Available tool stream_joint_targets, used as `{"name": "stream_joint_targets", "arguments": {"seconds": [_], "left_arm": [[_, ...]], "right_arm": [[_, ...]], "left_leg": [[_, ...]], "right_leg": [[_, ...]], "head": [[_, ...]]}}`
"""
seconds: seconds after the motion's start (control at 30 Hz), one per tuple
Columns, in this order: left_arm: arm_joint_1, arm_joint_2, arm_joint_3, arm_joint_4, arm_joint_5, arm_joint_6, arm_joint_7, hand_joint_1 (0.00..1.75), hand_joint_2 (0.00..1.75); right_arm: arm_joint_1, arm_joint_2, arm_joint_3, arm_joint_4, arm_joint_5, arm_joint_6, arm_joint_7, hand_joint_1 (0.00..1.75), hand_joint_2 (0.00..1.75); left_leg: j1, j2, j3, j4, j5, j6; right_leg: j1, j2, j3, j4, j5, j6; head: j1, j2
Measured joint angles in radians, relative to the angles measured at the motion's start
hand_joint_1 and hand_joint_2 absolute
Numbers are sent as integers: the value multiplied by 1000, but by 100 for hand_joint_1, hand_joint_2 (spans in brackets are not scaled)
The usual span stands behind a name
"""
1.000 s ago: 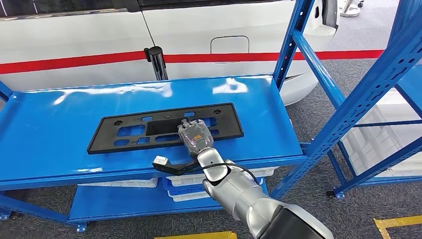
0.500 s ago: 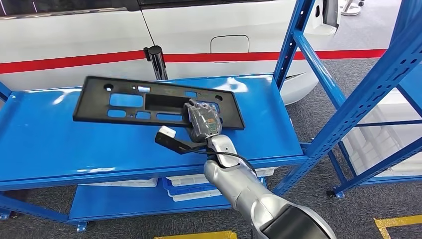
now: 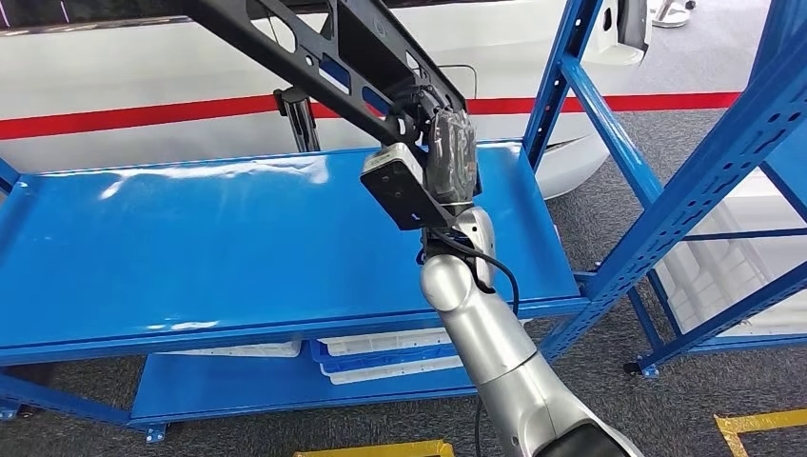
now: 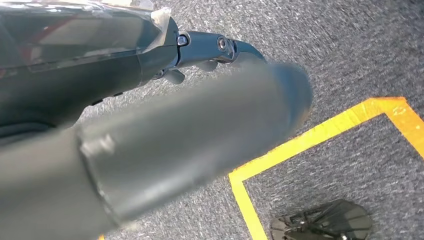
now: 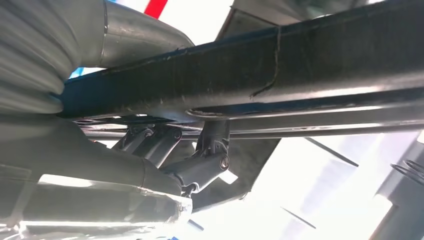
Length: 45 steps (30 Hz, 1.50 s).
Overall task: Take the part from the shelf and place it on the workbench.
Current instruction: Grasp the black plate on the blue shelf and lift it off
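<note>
The right hand (image 3: 447, 152) grips the part (image 3: 324, 57), a long black perforated panel, at one end. In the head view the part is raised clear of the blue shelf (image 3: 238, 248) and slants from the hand toward 10 o'clock, running out of frame. In the right wrist view, the fingers (image 5: 200, 167) are closed against the part's edge (image 5: 300, 75).

Risk assessment:
- The hold is at one end, so most of the length hangs unsupported. Leverage may twist the part within the fingers, causing slip or a drop.
- The blue upright (image 3: 561, 76) stands near the hand at 2 o'clock. Swinging the part during a turn may strike it.
- The far end lies outside the head view, so its clearance from the white vehicle (image 3: 143, 86) behind the shelf cannot be checked.

The left hand (image 4: 150, 150) hangs above the grey floor (image 4: 350, 50); blur hides whether its fingers are spread or curled.
</note>
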Motion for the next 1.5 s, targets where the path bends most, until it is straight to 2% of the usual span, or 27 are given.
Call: {"name": "stream_joint_targets", "arguments": {"seconds": [0.23,0.53,0.77,1.1,1.23,1.33,1.37,1.4,1.47,1.5], "left_arm": [[6,5,90,0,105,-43,-71,0,175],[8,9,171,0,146,-65,-109,0,175],[10,8,202,0,155,-54,-147,0,175],[18,7,257,0,221,-70,-223,0,175],[21,8,285,0,251,-94,-249,0,175],[23,7,313,0,281,-120,-285,0,175],[23,5,321,0,289,-128,-295,0,175],[22,4,329,0,298,-137,-303,0,175],[23,1,344,0,310,-149,-311,0,175],[23,0,350,0,314,-153,-313,0,175]], "right_arm": [[41,-38,-25,-176,-326,147,-46,175,175],[152,-102,-44,-376,-541,298,-90,175,175],[220,-126,-22,-424,-575,348,-103,175,175],[241,-154,16,-434,-557,342,-127,175,175],[246,-158,33,-433,-566,346,-130,175,175],[258,-159,52,-430,-574,348,-138,175,175],[260,-160,57,-429,-575,349,-142,175,175],[262,-162,60,-429,-576,349,-144,175,175],[268,-168,65,-426,-578,349,-147,175,175],[273,-172,67,-424,-578,349,-148,175,175]], "left_leg": [[0,0,0,0,0,0],[0,0,0,0,-1,1],[0,0,-1,0,-1,1],[0,0,-1,0,-1,1],[-3,0,-4,9,-8,15],[-2,2,7,-13,9,30],[1,4,15,-28,19,38],[5,6,22,-43,28,43],[9,7,26,-52,33,47],[9,7,26,-52,33,47]], "right_leg": [[0,0,0,0,0,0],[0,0,0,0,0,0],[0,0,0,0,0,0],[0,0,0,0,0,0],[-9,0,0,-3,2,4],[-4,-1,3,-9,4,13],[-1,-2,-1,0,-3,15],[1,-3,-16,32,-20,13],[-4,-3,-72,154,-71,10],[-8,-3,-102,217,-91,13]], "head": [[0,0],[0,0],[0,0],[0,0],[0,0],[-1,0],[0,0],[2,0],[5,0],[5,0]]}}
